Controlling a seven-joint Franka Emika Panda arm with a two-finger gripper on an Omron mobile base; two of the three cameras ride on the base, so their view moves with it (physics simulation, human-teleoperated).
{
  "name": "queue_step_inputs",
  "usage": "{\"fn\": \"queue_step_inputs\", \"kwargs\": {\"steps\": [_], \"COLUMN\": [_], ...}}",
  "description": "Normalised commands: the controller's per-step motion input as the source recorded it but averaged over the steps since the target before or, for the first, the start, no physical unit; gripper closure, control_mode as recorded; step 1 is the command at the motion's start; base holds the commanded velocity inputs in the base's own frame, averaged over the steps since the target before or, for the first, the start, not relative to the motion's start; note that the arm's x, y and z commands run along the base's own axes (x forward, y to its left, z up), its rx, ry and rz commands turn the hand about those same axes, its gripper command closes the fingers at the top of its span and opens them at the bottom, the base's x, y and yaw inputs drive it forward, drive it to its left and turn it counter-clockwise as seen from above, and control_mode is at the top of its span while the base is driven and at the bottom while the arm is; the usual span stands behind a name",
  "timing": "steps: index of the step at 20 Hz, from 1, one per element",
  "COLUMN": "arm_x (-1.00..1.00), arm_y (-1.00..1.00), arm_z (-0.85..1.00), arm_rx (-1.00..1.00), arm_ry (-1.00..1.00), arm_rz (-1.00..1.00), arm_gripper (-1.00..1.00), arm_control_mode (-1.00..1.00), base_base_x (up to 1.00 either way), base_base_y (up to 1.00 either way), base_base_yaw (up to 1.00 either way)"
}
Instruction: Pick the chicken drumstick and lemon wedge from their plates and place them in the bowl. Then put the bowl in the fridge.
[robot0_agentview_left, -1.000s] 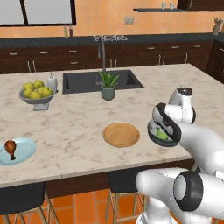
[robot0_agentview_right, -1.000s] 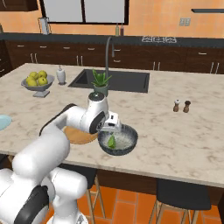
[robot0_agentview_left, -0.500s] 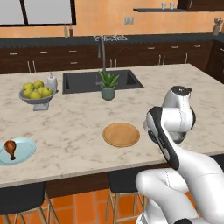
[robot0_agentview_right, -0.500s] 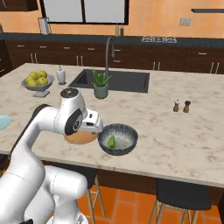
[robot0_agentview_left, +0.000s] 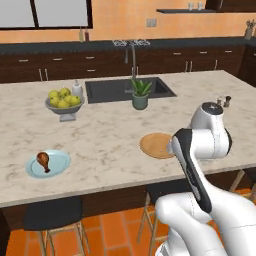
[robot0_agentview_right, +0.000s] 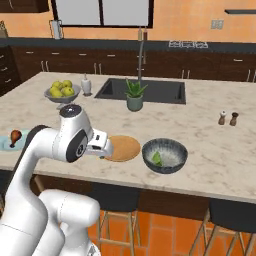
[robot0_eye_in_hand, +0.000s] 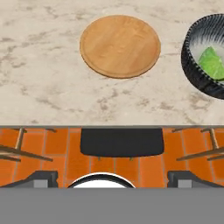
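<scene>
The lemon wedge (robot0_agentview_right: 156, 158) already lies inside the bowl (robot0_agentview_right: 165, 155), so that part of the job is done. The tan wooden plate (robot0_agentview_right: 122, 148) just beside the bowl has nothing on it now. In the hand view, the wedge (robot0_eye_in_hand: 212, 64) shows as a bright green piece against the pale inside of the bowl (robot0_eye_in_hand: 192, 65).

The chicken drumstick (robot0_agentview_left: 43, 160) is not moved yet. It sits on the pale blue plate (robot0_agentview_left: 59, 165) near the far left end of the desk (robot0_agentview_left: 110, 142), well apart from the bowl. The robot has to fetch it and drop it in with the lemon.

The gripper (robot0_agentview_right: 106, 149) hangs over the near edge of the desk, close to the wooden plate. Its jaws stand wide apart and hold nothing, though the tips are hard to make out in the base views.

After the drumstick goes in, the bowl must go into the fridge. So the job looks about one third done, with two big steps left.
</scene>
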Motion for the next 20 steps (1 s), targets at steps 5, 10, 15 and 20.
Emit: {"fn": "queue_step_inputs", "kwargs": {"steps": [5,10,15,20], "arm_x": [0.00,0.00,0.00,0.00], "arm_y": [0.00,0.00,0.00,0.00], "arm_z": [0.00,0.00,0.00,0.00], "arm_rx": [0.00,0.00,0.00,0.00], "arm_ry": [0.00,0.00,0.00,0.00], "arm_rz": [0.00,0.00,0.00,0.00], "arm_gripper": [-1.00,-1.00,-1.00,-1.00], "arm_control_mode": [1.00,1.00,1.00,1.00], "base_base_x": [-0.55,0.00,0.23,0.86], "base_base_y": [1.00,1.00,0.98,0.06], "base_base_yaw": [0.00,0.00,0.00,0.00]}}
